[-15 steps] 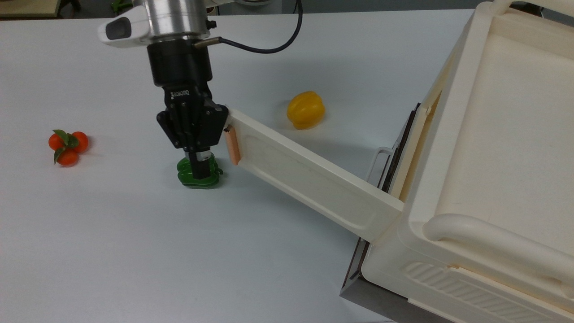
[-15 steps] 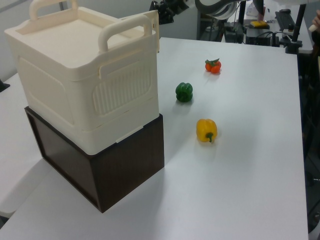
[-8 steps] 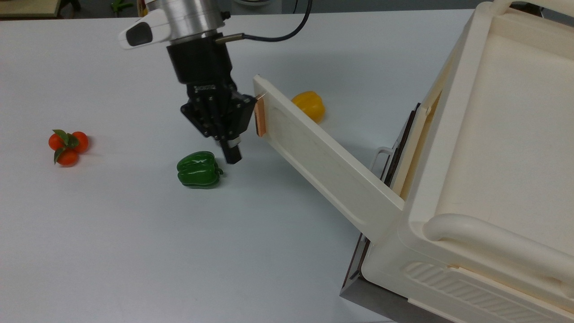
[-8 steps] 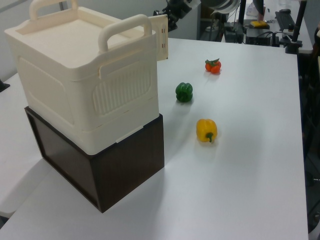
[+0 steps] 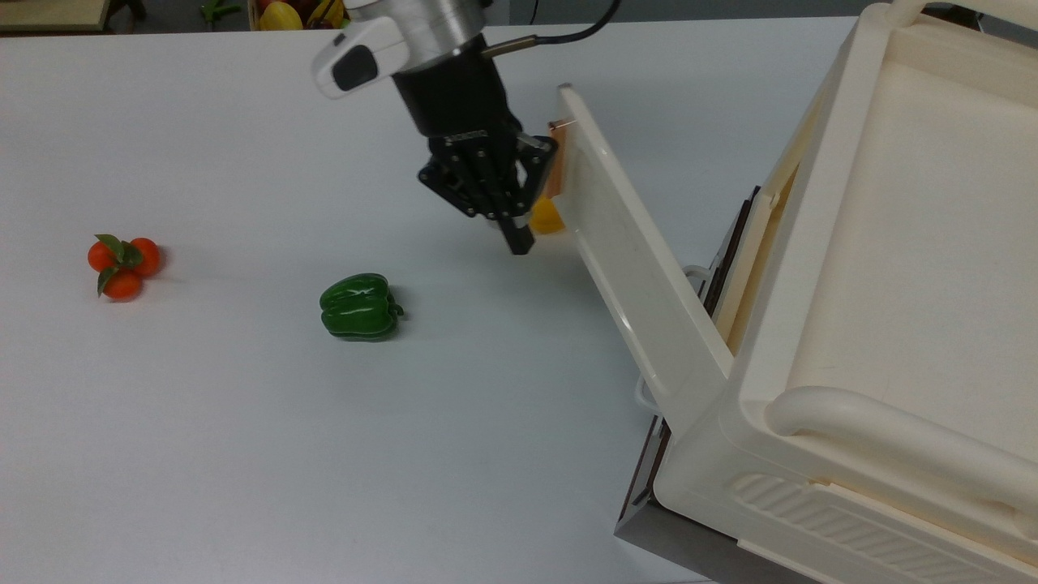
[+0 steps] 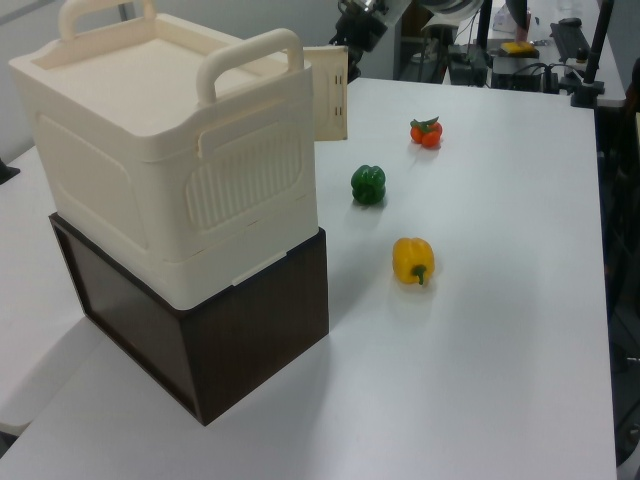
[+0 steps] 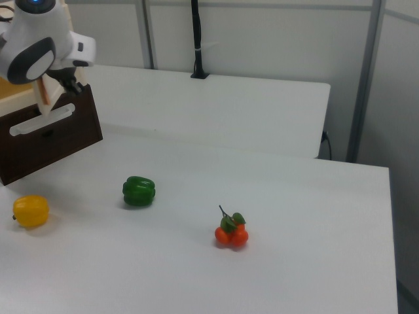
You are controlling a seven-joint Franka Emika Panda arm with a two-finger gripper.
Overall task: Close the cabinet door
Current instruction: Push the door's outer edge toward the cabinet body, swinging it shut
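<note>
The cabinet door (image 5: pixel 641 259), a long cream panel, stands swung partway out from the cream cabinet (image 5: pixel 908 243). Its copper bar handle (image 5: pixel 556 162) sits at the free end. My gripper (image 5: pixel 517 241) points down at the table just to the top view's left of that end, its black body resting against the handle. Its fingers are shut with nothing between them. In the left view the door (image 6: pixel 331 92) juts out past the cabinet (image 6: pixel 150 150) corner, with the gripper (image 6: pixel 362 28) behind it. In the right view the arm's white head (image 7: pixel 36 49) hangs over the handle.
A yellow pepper (image 5: pixel 546 219) lies partly hidden behind the gripper and door. A green pepper (image 5: pixel 360 307) and a cluster of oranges (image 5: pixel 122 258) sit on the white table (image 5: pixel 243 454). The cabinet rests on a dark wooden box (image 6: pixel 220 340) with a white wire handle (image 7: pixel 40 120).
The gripper has moved toward the top view's upper right, pushing the door's free end round toward the cabinet. The door now covers most of the yellow pepper.
</note>
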